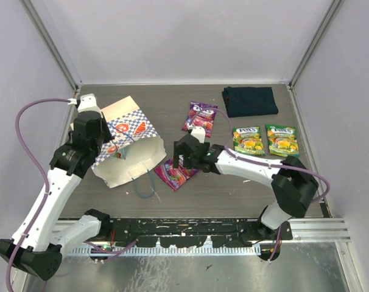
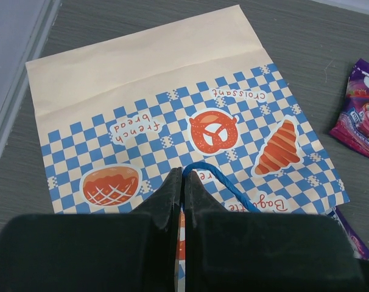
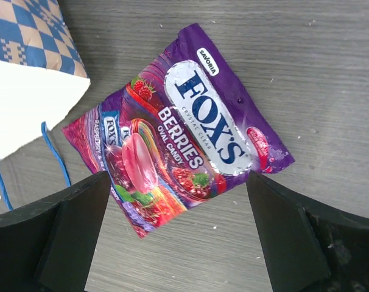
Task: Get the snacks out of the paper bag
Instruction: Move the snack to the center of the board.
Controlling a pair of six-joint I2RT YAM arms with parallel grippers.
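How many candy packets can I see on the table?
4. Left green packet and right green packet side by side; far purple packet left of the dark cloth; near purple packet under the open right gripper, by the paper bag. More may hide inside.

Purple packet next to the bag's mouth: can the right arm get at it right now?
Probably yes. The right gripper hangs open directly above the purple packet, which lies flat on the table with nothing on top. The bag and its cord sit off to one side.
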